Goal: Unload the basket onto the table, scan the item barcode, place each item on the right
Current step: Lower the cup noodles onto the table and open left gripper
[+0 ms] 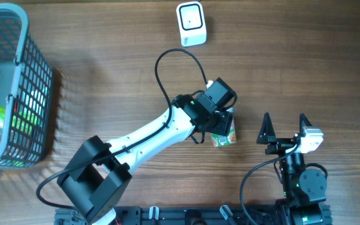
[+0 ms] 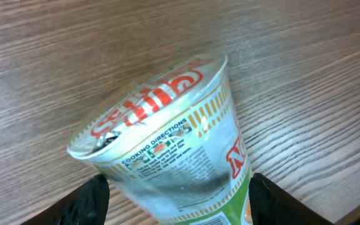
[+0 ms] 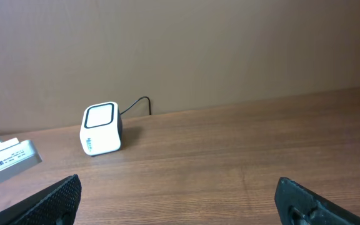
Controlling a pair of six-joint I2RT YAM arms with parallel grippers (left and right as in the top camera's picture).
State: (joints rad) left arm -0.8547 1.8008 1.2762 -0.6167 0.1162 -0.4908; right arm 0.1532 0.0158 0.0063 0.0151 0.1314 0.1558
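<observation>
Left wrist only: I see the noodle cup point(image 2: 167, 144) and its cooking directions.
Left gripper point(image 2: 179, 178): straddles the cup; I cannot tell if it grips.
Right gripper point(image 1: 284, 117): wide apart, empty.

The noodle cup point(image 2: 167, 150) bears "COOKING DIRECTIONS" in small dark print on its side, and the finer lines beneath are too small to read. A large red "N" stands right of it. The red lettering on its lid point(image 2: 149, 100) is illegible.

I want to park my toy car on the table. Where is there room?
Bare wood lies right of the scanner along the far edge, and between the basket and the left arm. It is crowded in the middle, where the left gripper is around the noodle cup, beside the right gripper.
</observation>
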